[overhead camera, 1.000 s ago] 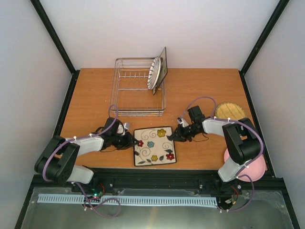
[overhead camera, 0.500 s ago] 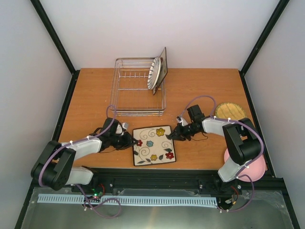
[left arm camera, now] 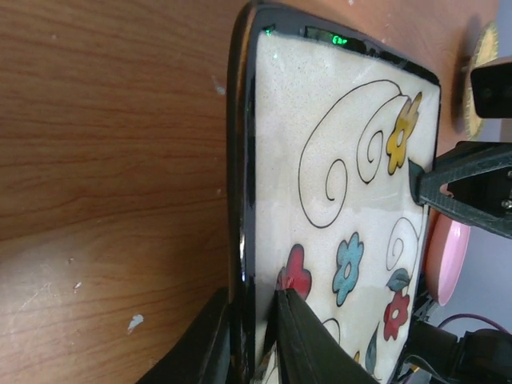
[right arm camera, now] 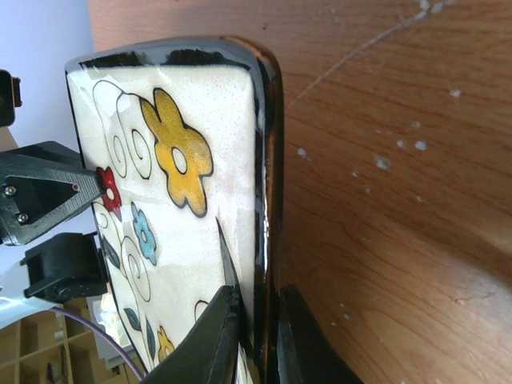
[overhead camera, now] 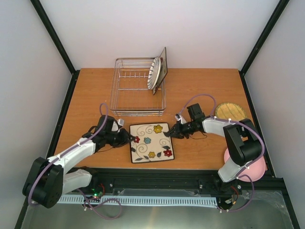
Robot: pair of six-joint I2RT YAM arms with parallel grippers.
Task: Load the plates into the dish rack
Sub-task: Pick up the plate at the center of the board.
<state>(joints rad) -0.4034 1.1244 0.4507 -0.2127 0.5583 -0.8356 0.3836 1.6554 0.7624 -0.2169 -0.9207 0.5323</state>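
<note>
A square floral plate (overhead camera: 151,142) with a dark glossy rim sits face up near the front middle of the table (overhead camera: 205,90), just in front of the rack (overhead camera: 116,93). The left end effector (overhead camera: 130,139) is nearly closed, pinching the plate's left rim with one finger above and one below. The right end effector (overhead camera: 170,134) pinches the opposite rim the same way. Whether the plate is off the table cannot be told. It looks like glazed ceramic, so it is probably stiff, fairly heavy, slick and likely to chip or crack if knocked. The raised rim seems the only good place to hold it, and opposite edges should keep it level. A striped plate (overhead camera: 154,74) stands on edge in the rack's far right corner. To the right on the table lie a tan plate (overhead camera: 230,111) and, at the near edge, a pink plate (overhead camera: 259,168) partly hidden by the right arm.
</note>
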